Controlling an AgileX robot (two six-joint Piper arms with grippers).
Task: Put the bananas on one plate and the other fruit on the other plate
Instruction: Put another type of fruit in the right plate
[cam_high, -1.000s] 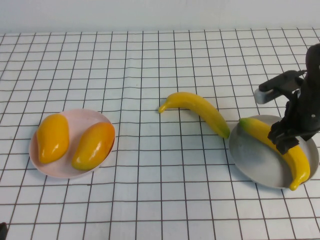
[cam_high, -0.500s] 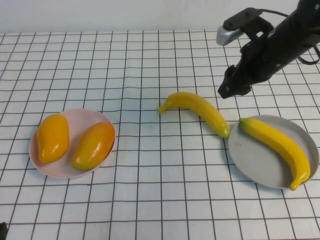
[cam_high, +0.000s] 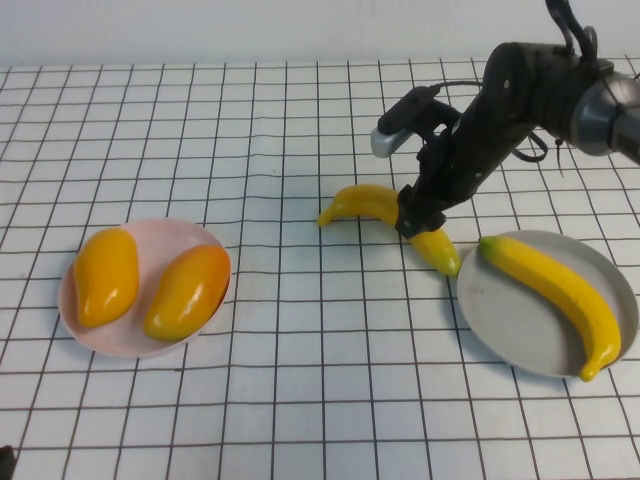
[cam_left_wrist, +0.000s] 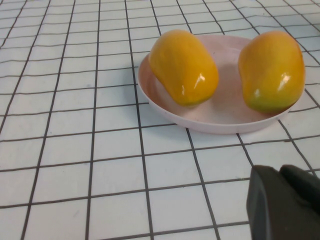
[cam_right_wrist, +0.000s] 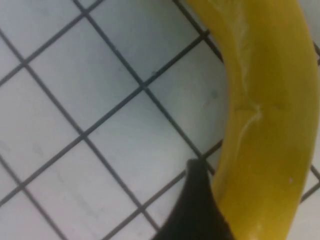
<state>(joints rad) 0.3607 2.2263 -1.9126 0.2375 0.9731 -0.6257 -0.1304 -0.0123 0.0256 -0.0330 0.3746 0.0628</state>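
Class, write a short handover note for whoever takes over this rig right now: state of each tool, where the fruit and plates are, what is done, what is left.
Right tool: open, down over the middle of the loose banana on the table, not yet gripping it.
Left tool: shut, parked near the pink plate.
Done: both mangoes lie on the pink plate; one banana lies on the grey plate.
Left: grip the loose banana, whose end lies close to the grey plate's rim, and move it onto that plate.
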